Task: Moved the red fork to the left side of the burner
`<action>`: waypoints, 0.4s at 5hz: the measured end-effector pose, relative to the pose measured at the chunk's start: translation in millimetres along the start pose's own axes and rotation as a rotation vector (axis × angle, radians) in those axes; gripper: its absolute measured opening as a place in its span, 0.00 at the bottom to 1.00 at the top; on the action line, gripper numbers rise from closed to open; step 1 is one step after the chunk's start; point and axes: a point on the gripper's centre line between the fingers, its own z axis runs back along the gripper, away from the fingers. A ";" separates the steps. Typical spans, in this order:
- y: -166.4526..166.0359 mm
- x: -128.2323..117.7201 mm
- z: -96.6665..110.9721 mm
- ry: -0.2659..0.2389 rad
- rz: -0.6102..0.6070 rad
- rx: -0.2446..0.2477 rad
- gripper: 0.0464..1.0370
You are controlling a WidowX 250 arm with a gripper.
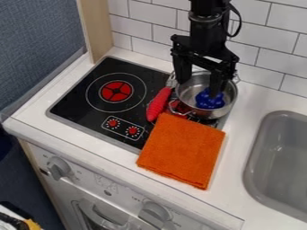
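I've got the gripper (199, 88) over the metal pot (231, 102), its two fingers spread apart, one tip close to the knobbly blue thing (210, 100) inside. The red fork (158, 105) looks to me like a plump, ridged red piece, lying aslant on the black cooktop (78, 96) between that pot and the red-centred burner (116, 91).

The pot (189, 93) occupies the stove's (73, 99) rear right corner, a toy (209, 100) inside, another toy (159, 104) just left; a cloth (183, 150) covers the front right corner.
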 end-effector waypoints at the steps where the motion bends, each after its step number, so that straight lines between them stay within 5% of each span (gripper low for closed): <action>1: 0.2 -3.9 -11.5 0.034 0.008 -0.002 0.96; 2: 16.4 -18.8 -24.2 0.061 0.073 0.031 0.96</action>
